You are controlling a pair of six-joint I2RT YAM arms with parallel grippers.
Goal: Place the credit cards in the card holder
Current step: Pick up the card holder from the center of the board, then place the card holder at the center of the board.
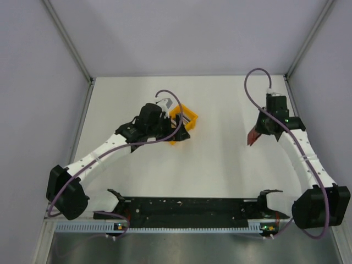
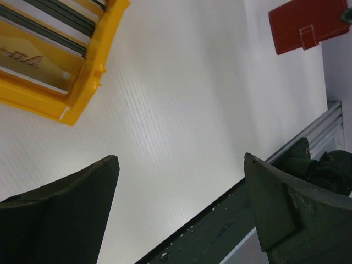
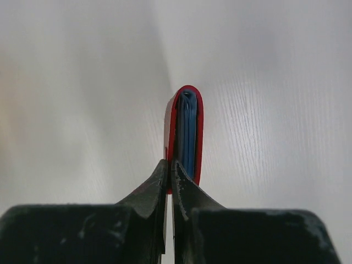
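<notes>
So the way I read it, the step here is grabbing one card out of the yellow bin (image 2: 93,71). Left end effector (image 2: 180,165) is wide apart with nothing in it. The credit cards (image 2: 44,33) sit in that bin, up and to the left of its fingers in the wrist view, not between them. I'd line up over the bin first, then pinch just one card by an edge, not a stack. Right end effector (image 3: 169,165) is clamped on the edge of the card holder (image 3: 186,126), seen edge-on over the bench (image 3: 275,110), well apart from the bin. I'd hold that steady, with the opening facing the incoming card.
</notes>
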